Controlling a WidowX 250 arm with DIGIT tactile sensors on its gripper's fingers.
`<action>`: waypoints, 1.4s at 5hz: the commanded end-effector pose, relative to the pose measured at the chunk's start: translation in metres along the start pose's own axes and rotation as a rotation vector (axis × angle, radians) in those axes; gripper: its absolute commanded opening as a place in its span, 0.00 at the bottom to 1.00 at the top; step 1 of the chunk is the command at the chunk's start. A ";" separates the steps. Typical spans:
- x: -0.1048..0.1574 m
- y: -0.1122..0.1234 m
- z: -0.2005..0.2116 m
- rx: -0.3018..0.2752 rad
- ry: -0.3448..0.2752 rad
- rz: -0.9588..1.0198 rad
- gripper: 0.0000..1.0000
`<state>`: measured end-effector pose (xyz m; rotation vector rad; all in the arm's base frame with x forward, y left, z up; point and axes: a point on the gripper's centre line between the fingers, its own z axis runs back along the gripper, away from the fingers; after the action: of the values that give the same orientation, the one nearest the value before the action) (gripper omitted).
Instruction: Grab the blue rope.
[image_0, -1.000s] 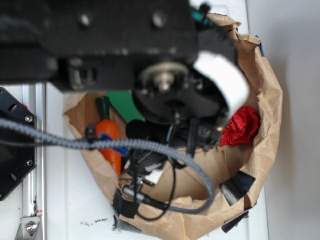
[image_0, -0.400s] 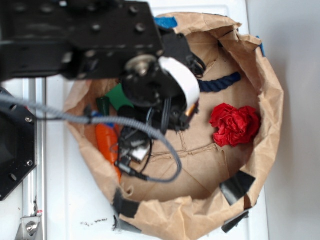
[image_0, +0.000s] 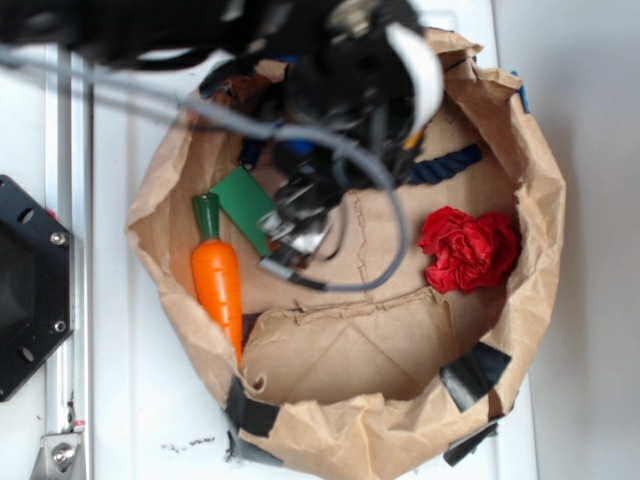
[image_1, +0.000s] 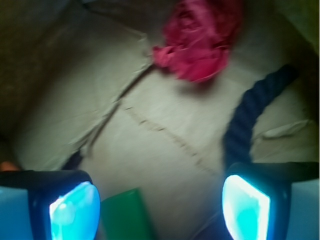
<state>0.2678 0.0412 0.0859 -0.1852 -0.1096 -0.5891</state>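
The blue rope (image_0: 447, 164) is a thick navy twisted cord lying on the floor of a brown paper bag (image_0: 540, 210); only its right end shows past the arm in the exterior view. In the wrist view the blue rope (image_1: 252, 110) curves down to my right finger. My gripper (image_1: 160, 207) hangs open above the bag floor, nothing between its fingers (image_1: 245, 207). In the exterior view the arm hides most of the gripper (image_0: 300, 215).
Inside the bag lie a crumpled red cloth (image_0: 468, 248), a toy carrot (image_0: 218, 278) and a flat green piece (image_0: 245, 207). A grey braided cable (image_0: 385, 215) loops over the bag floor. A black mount (image_0: 30, 290) sits at the left.
The arm has swung down and toward the far side of the bag, uncovering the carrot, the green piece and the bag floor. The rope's end has come into view.
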 end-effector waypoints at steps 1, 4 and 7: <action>0.020 0.027 0.010 0.061 -0.002 -0.020 1.00; 0.027 0.053 -0.006 0.060 0.026 -0.055 1.00; 0.024 0.061 -0.034 0.041 -0.017 -0.057 1.00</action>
<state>0.3202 0.0651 0.0359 -0.1813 -0.0986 -0.6441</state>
